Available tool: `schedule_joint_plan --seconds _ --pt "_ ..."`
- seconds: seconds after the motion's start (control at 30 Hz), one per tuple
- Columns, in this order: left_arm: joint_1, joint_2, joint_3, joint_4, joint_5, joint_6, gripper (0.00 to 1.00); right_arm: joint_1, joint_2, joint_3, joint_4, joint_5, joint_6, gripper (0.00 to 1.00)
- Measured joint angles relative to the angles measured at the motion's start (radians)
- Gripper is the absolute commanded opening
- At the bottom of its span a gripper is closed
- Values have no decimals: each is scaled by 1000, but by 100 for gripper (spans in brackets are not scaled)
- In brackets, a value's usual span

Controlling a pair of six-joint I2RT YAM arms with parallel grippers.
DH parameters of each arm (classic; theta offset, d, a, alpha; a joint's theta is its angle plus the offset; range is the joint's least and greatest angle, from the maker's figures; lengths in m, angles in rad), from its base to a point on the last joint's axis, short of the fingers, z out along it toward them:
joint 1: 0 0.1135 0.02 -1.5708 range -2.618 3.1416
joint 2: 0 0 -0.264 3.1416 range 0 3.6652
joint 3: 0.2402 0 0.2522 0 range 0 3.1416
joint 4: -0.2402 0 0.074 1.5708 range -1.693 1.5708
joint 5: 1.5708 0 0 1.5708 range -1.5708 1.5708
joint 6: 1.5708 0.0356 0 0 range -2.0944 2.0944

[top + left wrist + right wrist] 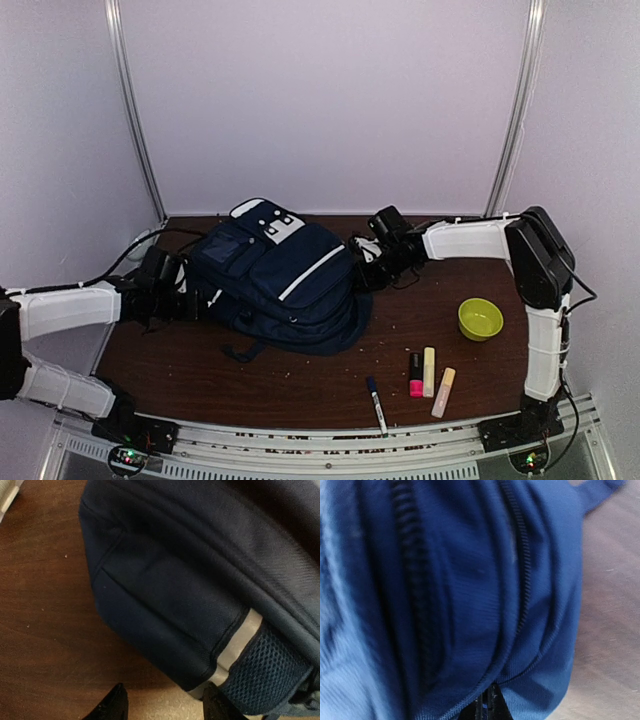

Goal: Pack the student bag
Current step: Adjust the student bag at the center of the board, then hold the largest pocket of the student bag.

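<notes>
On the dark brown wooden bench (300,395), the large navy-blue fabric backpack with white trim (285,285) lies mid-bench toward the far edge, long axis slanting from far left to near right, between the left fingers (114,707), parted just beside its left side, and the right fingers (487,707), closed against its zippered right side.
</notes>
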Motion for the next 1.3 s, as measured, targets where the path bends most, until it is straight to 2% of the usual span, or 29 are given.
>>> schedule_joint_plan --seconds 0.13,0.27,0.4,0.57,0.67,0.8,0.9,1.0,1.13,1.3 --pt "38 185 50 58 39 -11 54 56 -1 -15 15 0 -2 0" --pt "84 396 202 109 87 -8 54 140 -14 -30 19 11 5 0" --pt "139 528 335 183 97 -2 54 256 -14 -2 -13 19 -16 0" --pt "185 600 496 231 151 23 56 389 44 145 -71 -48 -45 0" --pt "194 533 500 285 167 42 53 402 58 185 -74 -74 -56 0" --pt "157 265 335 412 146 108 46 378 57 183 -74 -111 -53 0" --pt "18 28 192 518 64 266 40 358 55 159 -51 -143 -38 0" --pt "-194 -122 74 599 85 512 43 332 41 104 -15 -182 -18 0" --pt "-356 -179 -23 526 229 783 46 294 21 54 20 -230 23 0" --pt "-407 -163 -95 426 248 993 56 270 19 40 24 -253 40 0"
